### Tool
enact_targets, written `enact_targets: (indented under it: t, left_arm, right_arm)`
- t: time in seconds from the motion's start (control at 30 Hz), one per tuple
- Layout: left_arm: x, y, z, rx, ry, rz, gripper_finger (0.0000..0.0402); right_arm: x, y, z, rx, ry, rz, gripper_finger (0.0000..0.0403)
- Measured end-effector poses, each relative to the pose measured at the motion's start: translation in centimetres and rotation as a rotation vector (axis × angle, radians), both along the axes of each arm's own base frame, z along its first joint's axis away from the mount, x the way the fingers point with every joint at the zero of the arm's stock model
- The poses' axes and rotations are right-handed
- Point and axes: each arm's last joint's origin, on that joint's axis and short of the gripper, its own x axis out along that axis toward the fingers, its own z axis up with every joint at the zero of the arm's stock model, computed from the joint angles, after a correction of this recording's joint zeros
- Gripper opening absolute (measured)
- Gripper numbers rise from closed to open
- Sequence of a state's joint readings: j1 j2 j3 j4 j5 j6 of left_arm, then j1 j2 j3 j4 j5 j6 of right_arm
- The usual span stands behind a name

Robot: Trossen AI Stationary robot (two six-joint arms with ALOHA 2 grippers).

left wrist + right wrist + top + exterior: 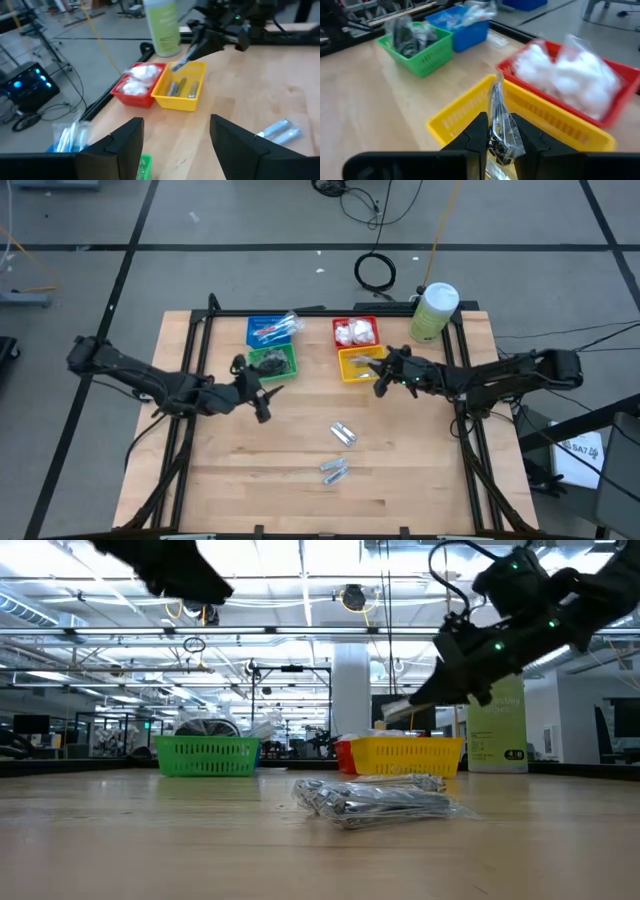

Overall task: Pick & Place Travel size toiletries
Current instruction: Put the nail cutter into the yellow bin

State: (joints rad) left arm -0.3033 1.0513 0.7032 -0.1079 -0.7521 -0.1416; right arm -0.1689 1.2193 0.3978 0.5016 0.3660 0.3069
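Right hand pinching wrapped silver tube over yellow basket; should release low, inside rim; left hand open

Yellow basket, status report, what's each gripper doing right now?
Right gripper shut on a wrapped silver tube, over the yellow basket. Left gripper open, empty, beside the green basket. Four wrapped tubes on the table. Nothing blocking.
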Motion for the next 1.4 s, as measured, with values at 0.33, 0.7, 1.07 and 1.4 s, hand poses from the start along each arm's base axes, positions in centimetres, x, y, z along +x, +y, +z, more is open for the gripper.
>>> enact_targets:
  t: [0.33,0.7,1.07,1.4]
  left_arm:
    - [-1.0,0.8,-4.2,-0.113,-0.153,0.058,0.0209]
    - [-0.8,0.6,-3.8,-0.172,-0.216,-0.007,0.0209]
    - [-0.2,0.4,-4.5,-0.184,-0.194,-0.017,0.0209]
    - [1.5,-0.2,-6.1,-0.223,-0.162,-0.111,0.0209]
  right_arm:
    - [-1.7,-0.7,-1.5,0.009,-0.039,-0.005,0.0054]
    - [-1.3,-0.9,-1.4,0.010,-0.119,-0.015,0.0122]
    - [-0.7,-0.8,-1.2,-0.016,-0.180,0.030,0.0180]
    - [-0.1,0.7,0.0,-0.083,-0.277,0.209,0.0182]
